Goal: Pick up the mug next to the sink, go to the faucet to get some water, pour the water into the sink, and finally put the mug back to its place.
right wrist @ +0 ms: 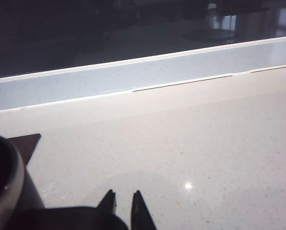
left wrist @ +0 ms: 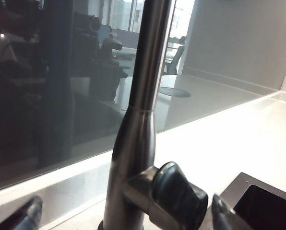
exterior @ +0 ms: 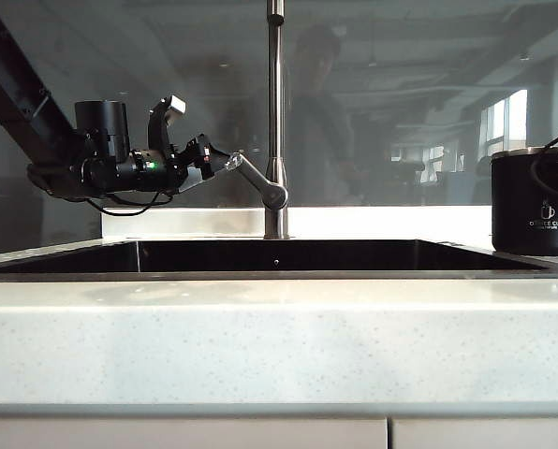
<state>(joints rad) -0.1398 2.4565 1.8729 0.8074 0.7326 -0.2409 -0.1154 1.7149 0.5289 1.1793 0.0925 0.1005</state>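
While one mug point(exterior: 534, 201) stands on the tabletop point(exterior: 279, 327), the left claw point(left wrist: 126, 213) spreads around one faucet point(exterior: 275, 122) lever point(left wrist: 174, 196); the right claw point(right wrist: 124, 203) sits nearly pressed together by the mug's handle point(right wrist: 68, 218).

Black mug point(exterior: 534, 201) upright on the counter right of the dark sink point(exterior: 279, 257); steel faucet point(exterior: 275, 122) behind the sink.

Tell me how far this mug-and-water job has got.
Done: cannot tell; the mug stands on the counter beside the sink, no water seen running. In hand: the open left gripper straddles the faucet lever; the right gripper sits at the mug's handle, grip unclear. Left: either everything, or only letting go.
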